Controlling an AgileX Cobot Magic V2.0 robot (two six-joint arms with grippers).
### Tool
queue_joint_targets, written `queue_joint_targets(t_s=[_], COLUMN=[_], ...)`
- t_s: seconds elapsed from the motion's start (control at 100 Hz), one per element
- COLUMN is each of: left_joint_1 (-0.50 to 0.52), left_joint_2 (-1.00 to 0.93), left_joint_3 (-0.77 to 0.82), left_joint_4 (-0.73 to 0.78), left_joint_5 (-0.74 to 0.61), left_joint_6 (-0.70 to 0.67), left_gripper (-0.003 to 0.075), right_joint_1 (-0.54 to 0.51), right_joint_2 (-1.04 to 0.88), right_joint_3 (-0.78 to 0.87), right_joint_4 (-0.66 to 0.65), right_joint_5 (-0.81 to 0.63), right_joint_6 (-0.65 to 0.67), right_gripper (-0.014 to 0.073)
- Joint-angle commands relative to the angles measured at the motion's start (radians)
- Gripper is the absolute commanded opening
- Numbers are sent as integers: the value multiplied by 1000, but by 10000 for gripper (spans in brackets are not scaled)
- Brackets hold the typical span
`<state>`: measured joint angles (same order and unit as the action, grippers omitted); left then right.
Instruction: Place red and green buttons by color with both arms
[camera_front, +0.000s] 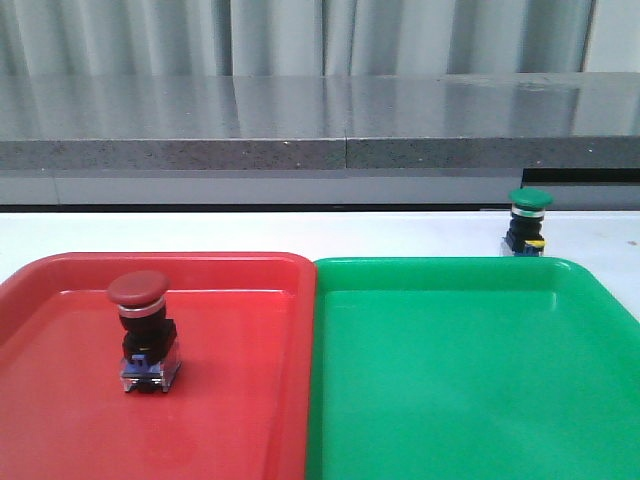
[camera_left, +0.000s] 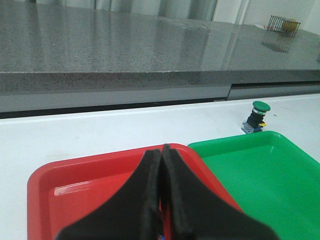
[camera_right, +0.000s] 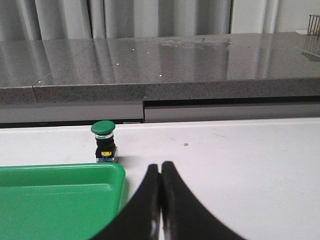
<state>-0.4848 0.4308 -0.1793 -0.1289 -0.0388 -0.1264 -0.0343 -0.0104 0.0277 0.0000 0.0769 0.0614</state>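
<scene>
Buttons look light, rigid and top-heavy, so we would grip the black body under the collar: red button (camera_front: 142, 330) stands in the red tray (camera_front: 240, 270) below our closed left hand (camera_left: 161, 152), green button (camera_right: 104, 141) on the bench (camera_right: 240, 150) beyond the empty green tray (camera_right: 60, 172), ahead of our closed right hand (camera_right: 160, 170).

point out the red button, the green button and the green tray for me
red button (camera_front: 138, 289), front view, on its dark-red cap
green button (camera_front: 530, 199), front view, on its green cap
green tray (camera_front: 450, 265), front view, on its far rim
</scene>
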Motion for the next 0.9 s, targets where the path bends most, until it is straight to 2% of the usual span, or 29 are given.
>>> queue_joint_targets(t_s=[0.0, 0.09, 0.31, 0.56, 0.89], left_joint_1=[16, 42, 194, 366, 482], left_joint_2=[2, -3, -98, -230, -385], left_joint_3=[20, 56, 61, 64, 162], left_joint_4=[5, 11, 50, 109, 109], left_joint_5=[-166, -198, -61, 25, 23], left_joint_6=[-1, -1, -1, -14, -14], left_gripper=[-20, -20, -20, -20, -20], right_joint_1=[1, 1, 1, 1, 1], right_joint_2=[-23, -23, -23, -23, -23], right_joint_3=[-19, -19, -19, -19, -19], right_joint_4=[-8, -8, -8, -8, -8], right_joint_5=[-77, -77, -77, -77, -77], right_joint_6=[-6, -6, -6, -6, -6], right_gripper=[-45, -45, -45, -45, -45])
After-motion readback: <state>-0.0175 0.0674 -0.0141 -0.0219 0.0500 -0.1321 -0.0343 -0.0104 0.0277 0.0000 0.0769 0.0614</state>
